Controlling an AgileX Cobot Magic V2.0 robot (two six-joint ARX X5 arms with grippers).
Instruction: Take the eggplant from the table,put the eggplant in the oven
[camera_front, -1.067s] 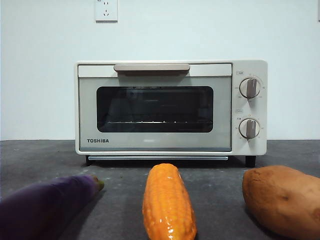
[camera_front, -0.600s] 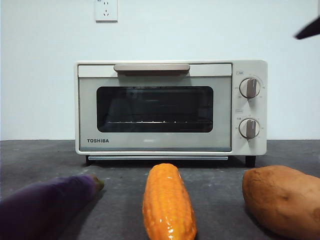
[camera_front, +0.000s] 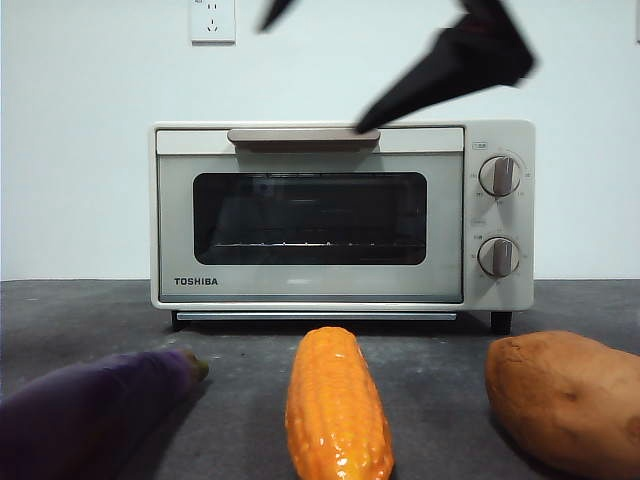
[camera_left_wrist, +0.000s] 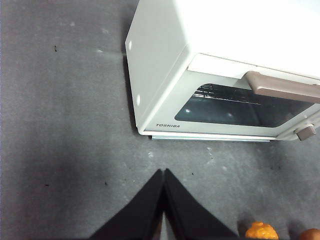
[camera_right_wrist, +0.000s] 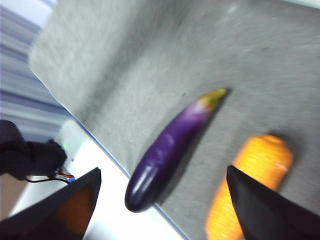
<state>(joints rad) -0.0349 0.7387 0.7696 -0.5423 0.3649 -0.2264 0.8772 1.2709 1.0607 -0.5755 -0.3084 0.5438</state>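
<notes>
Front, left wrist and right wrist views of one moment. The oven (camera_front: 340, 215) stands at the back of the table (camera_front: 240, 350), its door closed and its beige bar handle (camera_front: 303, 135) uppermost on the door. Three vegetables lie in a row on the table in front of it: the eggplant (camera_front: 95, 410) at the left of the front view, stem tip toward the oven; the corn cob (camera_front: 335, 405) in the middle; the sweet potato (camera_front: 565, 400) at the right. None of them touches another.

The right gripper (camera_front: 315, 70) is in the air in front of the oven, blurred in the front view; one dark jaw tip appears to reach the handle's right end. Its jaws are spread wide and hold nothing; its wrist view looks down on the eggplant (camera_right_wrist: 170, 152) and the corn cob (camera_right_wrist: 250, 185).

The left gripper (camera_left_wrist: 163, 172) hangs over bare table near the oven's front left corner, jaws pressed together and empty.
</notes>
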